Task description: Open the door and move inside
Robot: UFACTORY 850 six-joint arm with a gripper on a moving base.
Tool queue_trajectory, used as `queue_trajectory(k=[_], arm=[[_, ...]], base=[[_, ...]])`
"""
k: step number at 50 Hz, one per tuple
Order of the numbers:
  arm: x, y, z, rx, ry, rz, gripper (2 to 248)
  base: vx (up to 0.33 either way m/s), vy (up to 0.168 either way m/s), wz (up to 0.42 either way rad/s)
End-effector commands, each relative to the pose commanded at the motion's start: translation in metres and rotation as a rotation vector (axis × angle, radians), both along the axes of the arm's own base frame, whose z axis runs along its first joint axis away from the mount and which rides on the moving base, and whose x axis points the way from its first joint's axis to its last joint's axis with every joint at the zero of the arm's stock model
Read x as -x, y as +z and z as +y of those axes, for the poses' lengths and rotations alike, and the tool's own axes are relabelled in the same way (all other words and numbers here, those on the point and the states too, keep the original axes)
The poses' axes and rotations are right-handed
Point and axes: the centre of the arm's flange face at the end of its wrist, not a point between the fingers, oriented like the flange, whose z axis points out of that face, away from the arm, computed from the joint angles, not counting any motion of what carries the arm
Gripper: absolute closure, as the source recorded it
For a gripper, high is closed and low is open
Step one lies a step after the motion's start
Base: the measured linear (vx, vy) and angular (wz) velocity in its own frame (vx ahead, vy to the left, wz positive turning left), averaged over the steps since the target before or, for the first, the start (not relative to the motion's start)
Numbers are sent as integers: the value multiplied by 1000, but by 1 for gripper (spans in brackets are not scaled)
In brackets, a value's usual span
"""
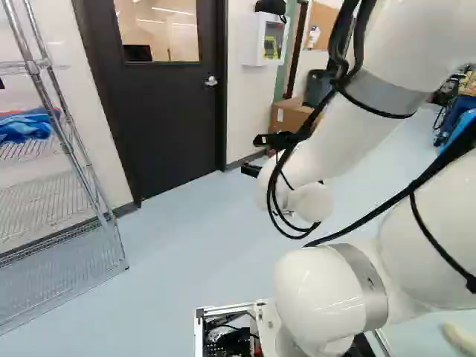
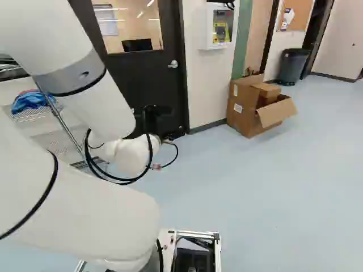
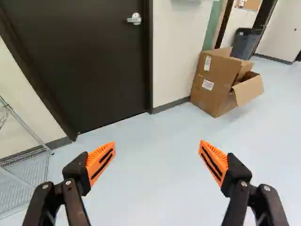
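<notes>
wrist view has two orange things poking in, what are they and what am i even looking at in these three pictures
Those are orange pads on the two fingers of a black gripper. It stands open, holding nothing. That picture comes from a camera on the robot's wrist.

The other two come from behind the white arm, one camera to its left, one to its right, showing the same room.

Ahead is a closed dark door with a silver handle. Brown cardboard stands on the floor; blue cloth lies on a wire rack.
</notes>
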Motion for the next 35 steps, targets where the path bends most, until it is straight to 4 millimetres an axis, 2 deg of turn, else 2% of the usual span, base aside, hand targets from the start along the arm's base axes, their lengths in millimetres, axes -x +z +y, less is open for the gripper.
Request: queue_trajectory(k=[35], arm=[[0,0,0,0,0,0,3]], base=[[6,0,0]])
